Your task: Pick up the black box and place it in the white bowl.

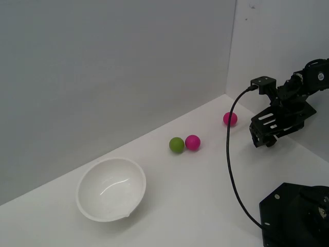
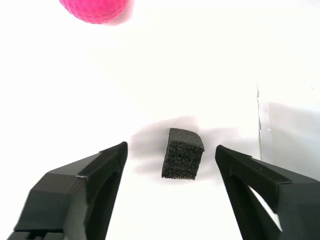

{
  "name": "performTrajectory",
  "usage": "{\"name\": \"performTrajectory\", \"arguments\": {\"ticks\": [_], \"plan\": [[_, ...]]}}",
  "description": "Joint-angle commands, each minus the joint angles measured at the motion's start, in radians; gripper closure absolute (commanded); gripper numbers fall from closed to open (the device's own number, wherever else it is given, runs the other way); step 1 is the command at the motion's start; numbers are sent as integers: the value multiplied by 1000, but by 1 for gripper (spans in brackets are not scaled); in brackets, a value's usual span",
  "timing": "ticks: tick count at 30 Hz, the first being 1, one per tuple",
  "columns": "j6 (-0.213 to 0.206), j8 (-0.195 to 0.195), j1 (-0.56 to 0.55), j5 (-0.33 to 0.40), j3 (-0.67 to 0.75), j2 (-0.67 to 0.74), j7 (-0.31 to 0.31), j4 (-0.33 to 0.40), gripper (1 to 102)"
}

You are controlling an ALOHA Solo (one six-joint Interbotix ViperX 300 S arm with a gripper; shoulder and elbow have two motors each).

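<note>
In the wrist view the black box [image 2: 183,154], a small matte foam cube, rests on the white table between the two open fingers of my gripper [image 2: 171,152], touching neither. In the exterior view the box is hidden behind the gripper [image 1: 263,142], which hangs low over the table at the exterior view's right. The white bowl [image 1: 111,189] stands empty, tilted on the table, far toward the exterior view's left.
A pink ball [image 1: 230,119] lies close to the gripper and shows in the wrist view [image 2: 96,10]. A green ball [image 1: 176,144] and another pink ball [image 1: 193,142] touch mid-table. Black robot base [image 1: 295,215] at the front right. Walls behind and to the right.
</note>
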Motion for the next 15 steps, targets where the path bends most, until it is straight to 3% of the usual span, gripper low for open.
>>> {"name": "performTrajectory", "arguments": {"ticks": [1,4,12,15], "plan": [[12,8,5,5,20,14,0,8,20],[12,8,5,9,17,11,0,12,44],[12,8,5,11,25,18,0,12,72],[11,8,5,9,26,20,0,12,94]]}}
